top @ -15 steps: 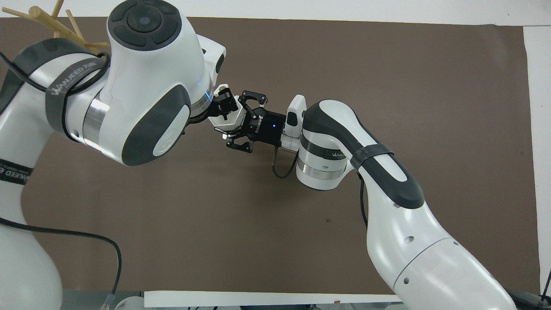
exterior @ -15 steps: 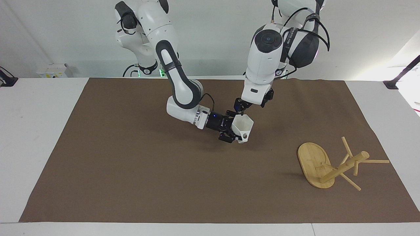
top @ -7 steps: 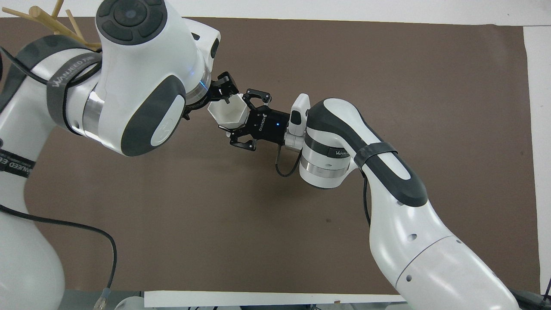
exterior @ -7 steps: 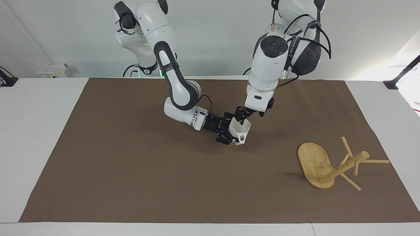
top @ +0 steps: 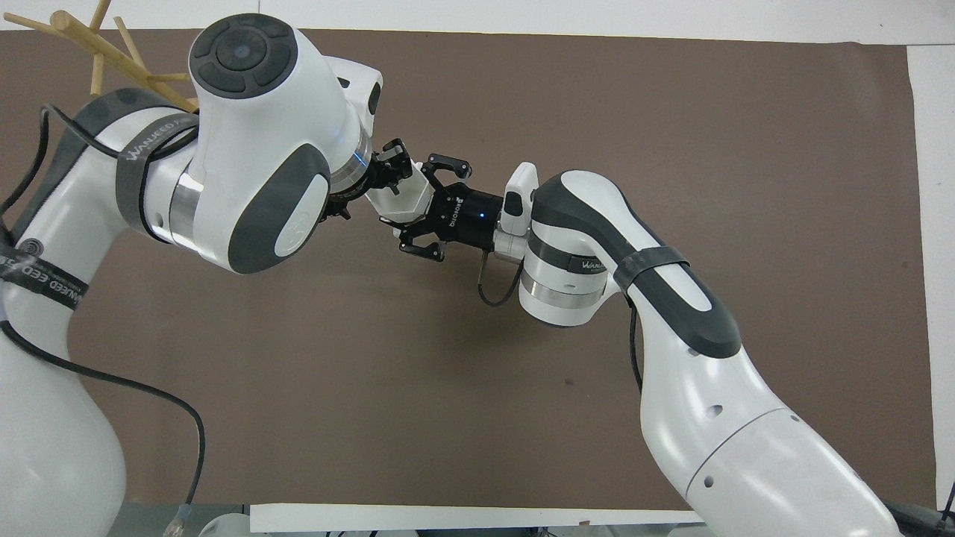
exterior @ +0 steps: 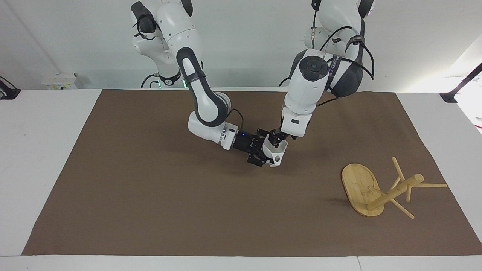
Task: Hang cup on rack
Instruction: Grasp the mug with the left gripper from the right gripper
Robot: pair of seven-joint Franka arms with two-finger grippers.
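Right gripper (exterior: 263, 149), reaching in sideways over the middle of the brown mat (exterior: 150, 188), is clamped on the cup (exterior: 276, 152). It holds the cup tilted and well clear of the mat. Left gripper (exterior: 278, 136) comes down from above onto the cup's upper rim (touching or just about). Whether it has a grip there, cannot tell.

The rack (exterior: 395, 190) is well apart from the cup, toward the left arm's end of the table (exterior: 45, 150) and farther from the robots. It stands upright, with the oval base flat on the mat and the post pointing up.

Step in hand looks like a handover, right to left. To do it well:
- Left gripper should get a firm pinch on the rim wall before the right one lets go.
- Right gripper should hold steady, with no twisting while both are on the cup.
- Keep the handle free of both grippers (it has to slide over a peg later).
- The cup will likely need a peg that points upward.

Counts:
- Cups: one.
- Racks: one, with several pegs (exact number unclear).
- Mats: one.
- Arms: two.
- Grippers: two.
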